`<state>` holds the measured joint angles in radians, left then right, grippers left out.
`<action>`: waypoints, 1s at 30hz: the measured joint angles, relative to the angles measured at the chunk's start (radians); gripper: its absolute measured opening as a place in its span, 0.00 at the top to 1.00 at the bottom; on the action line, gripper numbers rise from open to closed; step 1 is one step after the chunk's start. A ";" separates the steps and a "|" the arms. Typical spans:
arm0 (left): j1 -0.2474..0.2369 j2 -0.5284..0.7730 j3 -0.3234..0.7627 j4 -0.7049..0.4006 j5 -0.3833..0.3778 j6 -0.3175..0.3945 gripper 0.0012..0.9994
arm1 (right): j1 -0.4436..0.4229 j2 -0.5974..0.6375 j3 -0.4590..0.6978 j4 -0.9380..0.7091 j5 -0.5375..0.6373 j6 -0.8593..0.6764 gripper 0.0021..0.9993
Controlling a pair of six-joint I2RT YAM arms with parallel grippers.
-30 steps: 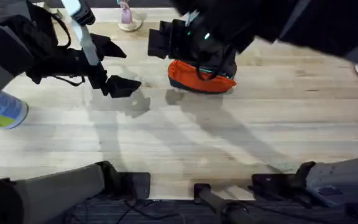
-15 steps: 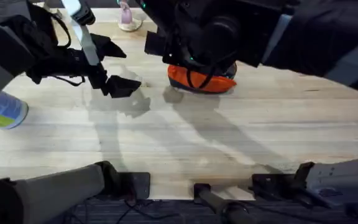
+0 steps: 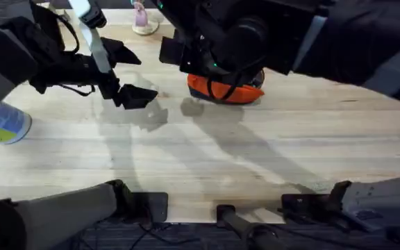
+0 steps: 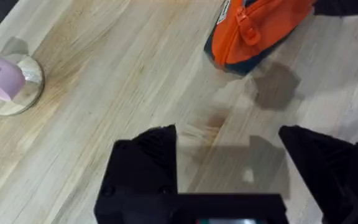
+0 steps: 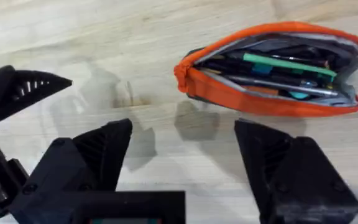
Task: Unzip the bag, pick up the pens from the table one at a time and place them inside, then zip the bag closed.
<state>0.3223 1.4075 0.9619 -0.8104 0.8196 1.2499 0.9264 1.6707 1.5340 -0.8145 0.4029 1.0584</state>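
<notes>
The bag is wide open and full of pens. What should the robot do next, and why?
Probably zip it: the bag gapes open with pens already inside, and no loose pens show on the table. Both claws are open and hold nothing. I'd bring the right claw to the bag's end to find the pull, while the left claw comes in to steady it.

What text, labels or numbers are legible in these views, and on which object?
None legible.
The bag: a small white tag at its end carries marks too small to read.
The blue-and-green container at the table's left edge: its label has printing too blurred to read.
Pens and other items inside the open bag in the right wrist view: no readable markings.
</notes>
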 joint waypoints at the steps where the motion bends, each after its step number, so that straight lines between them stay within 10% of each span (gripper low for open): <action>1: 0.000 0.000 0.000 0.000 0.000 0.000 0.01 | 0.000 0.000 0.000 0.002 -0.002 0.000 0.00; 30: 0.000 0.000 0.000 0.000 0.000 0.000 0.01 | 0.000 0.180 -0.004 0.122 -0.011 -0.080 0.00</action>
<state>0.3224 1.4075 0.9619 -0.8104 0.8196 1.2499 0.9260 1.8512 1.5295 -0.6922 0.3916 0.9783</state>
